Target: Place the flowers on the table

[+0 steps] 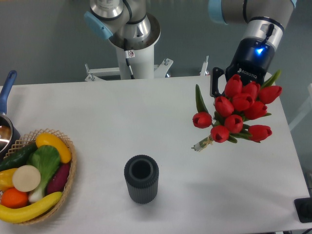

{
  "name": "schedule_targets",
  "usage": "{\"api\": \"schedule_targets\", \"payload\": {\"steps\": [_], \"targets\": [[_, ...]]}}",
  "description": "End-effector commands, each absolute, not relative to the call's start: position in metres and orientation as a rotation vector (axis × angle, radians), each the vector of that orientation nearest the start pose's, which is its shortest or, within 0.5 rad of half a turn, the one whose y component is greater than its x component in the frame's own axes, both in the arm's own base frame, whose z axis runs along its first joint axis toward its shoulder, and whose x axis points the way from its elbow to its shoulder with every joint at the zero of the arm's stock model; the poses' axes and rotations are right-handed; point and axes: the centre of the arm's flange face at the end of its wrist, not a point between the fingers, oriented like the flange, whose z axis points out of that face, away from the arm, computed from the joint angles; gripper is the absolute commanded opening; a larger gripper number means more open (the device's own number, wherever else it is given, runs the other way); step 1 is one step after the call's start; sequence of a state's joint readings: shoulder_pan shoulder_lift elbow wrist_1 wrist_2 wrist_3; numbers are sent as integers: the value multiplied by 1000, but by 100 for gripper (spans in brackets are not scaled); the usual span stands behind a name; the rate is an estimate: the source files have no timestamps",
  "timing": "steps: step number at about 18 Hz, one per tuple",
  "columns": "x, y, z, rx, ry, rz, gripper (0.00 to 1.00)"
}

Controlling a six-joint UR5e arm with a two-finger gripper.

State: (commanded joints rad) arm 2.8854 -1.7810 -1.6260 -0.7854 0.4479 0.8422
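One fixed camera looks down steeply from the front edge of the table, facing the arm's base at the far side. It stands fairly near; the table fills most of the view

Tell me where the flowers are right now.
The flowers are at the right of the camera view, at the claw over the table, right of the dark vase.

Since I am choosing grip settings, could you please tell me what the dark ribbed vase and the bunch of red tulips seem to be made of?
Dark ribbed cylindrical vase: matte, finely ridged, no glare; probably plastic or rubber, possibly ceramic. Bunch of red tulips: uniform, smooth, slightly glossy heads suggest artificial plastic or fabric, though I cannot be sure.
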Motion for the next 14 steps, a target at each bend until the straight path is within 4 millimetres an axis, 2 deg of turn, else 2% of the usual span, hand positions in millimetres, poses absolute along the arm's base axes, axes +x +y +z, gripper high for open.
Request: {"api": "schedule_targets", "payload": {"steps": [11, 14], "targets": [[-498, 359, 492, -1962, -138, -103, 47], [-494, 359, 492, -2020, -132, -41, 47]]}}
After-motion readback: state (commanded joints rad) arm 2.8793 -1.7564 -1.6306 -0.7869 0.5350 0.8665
